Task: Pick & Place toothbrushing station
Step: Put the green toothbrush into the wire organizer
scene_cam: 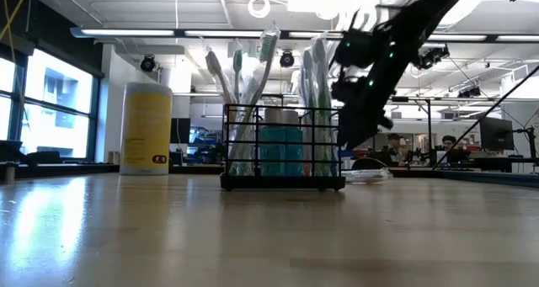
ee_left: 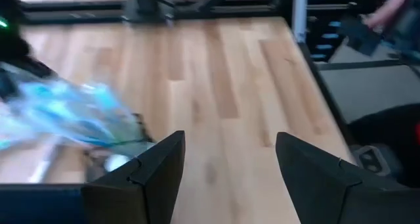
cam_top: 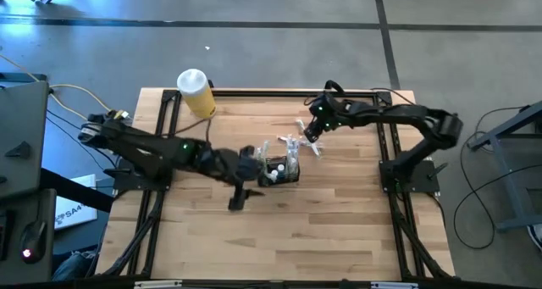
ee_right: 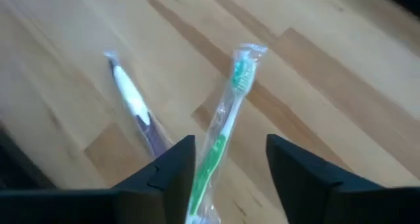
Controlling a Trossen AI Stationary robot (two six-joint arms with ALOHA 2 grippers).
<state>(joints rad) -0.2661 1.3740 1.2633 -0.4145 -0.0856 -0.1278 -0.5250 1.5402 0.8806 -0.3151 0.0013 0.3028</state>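
Robotics lab inside an open-plan office hall. Shown by: butcher-block worktop [cam_top: 339, 230] on bare concrete floor [cam_top: 271, 43], black arm mounts bolted along its side edges, loose cables [cam_top: 59, 90], exposed ceiling lights [scene_cam: 259, 4], seated people [scene_cam: 394, 146] at monitors [scene_cam: 497, 135] beyond.

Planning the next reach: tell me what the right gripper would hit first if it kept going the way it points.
Probably the green wrapped toothbrush: it lies between the open fingers of the right gripper, with the wooden table beneath it. A purple wrapped toothbrush lies off to one side.
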